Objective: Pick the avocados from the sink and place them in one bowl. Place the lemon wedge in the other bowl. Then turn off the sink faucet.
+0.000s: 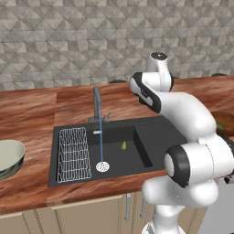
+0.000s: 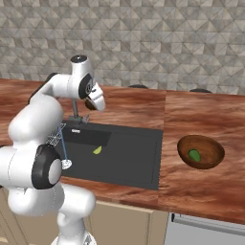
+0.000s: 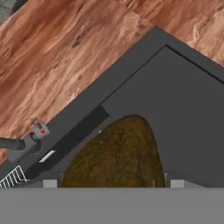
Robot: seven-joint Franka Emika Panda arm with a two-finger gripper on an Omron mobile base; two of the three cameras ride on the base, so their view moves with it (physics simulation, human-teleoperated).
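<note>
Hand view puts the dark olive-brown avocado (image 3: 116,153) right between the tips of my claw (image 3: 113,183), so close that it hides much of the sink (image 3: 183,113) beneath. The right base view has my claw (image 2: 93,104) well above the sink's back edge, just beside the faucet (image 2: 75,109). From that height I judge the claw is clenched wide around this avocado and carrying it, not merely hovering over it.

The bright green avocado (image 2: 194,154) already lies in the brown wooden bowl (image 2: 213,155), which stands on the surface (image 2: 201,115) to the right of the sink. The lemon wedge (image 1: 123,145) lies on the floor of the sink, right of the drain (image 1: 103,166). The pale bowl (image 1: 9,157) waits on the surface left of the sink. A thin stream of water (image 1: 101,146) runs from the faucet down to the drain.

So the step in hand is the second avocado's trip to the wooden bowl. Next I need to swing right, away from the sink and clear of its rim, lower over the bowl beside the green fruit, and release there. The wedge and the faucet lever come after.
</note>
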